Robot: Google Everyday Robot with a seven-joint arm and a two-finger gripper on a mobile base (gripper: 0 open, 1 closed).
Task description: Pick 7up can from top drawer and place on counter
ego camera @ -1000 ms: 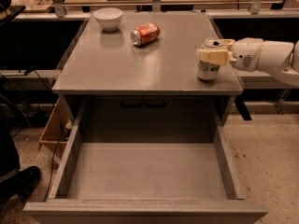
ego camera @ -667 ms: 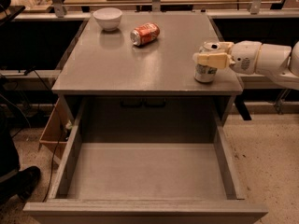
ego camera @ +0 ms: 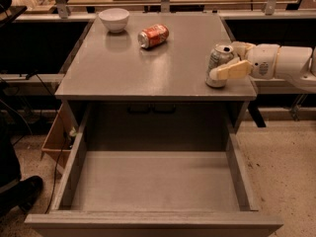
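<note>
The silvery 7up can [ego camera: 216, 59] stands upright on the grey counter [ego camera: 143, 70], near its right front corner. My gripper [ego camera: 222, 60] reaches in from the right, and its pale fingers [ego camera: 231, 71] are open around the can, one in front and one behind. The can's bottom rests on the counter top. The top drawer [ego camera: 148, 220] is pulled fully open below the counter, and its grey floor is bare.
A red-orange drink can [ego camera: 153, 36] lies on its side at the back middle of the counter. A white bowl [ego camera: 114, 19] stands at the back left. A cardboard box [ego camera: 57, 135] sits on the floor left of the cabinet. A wooden table runs behind.
My gripper has shifted slightly left and opened wider around the 7up can, further in over the counter's right side. The drawer, red can and bowl have not moved.
</note>
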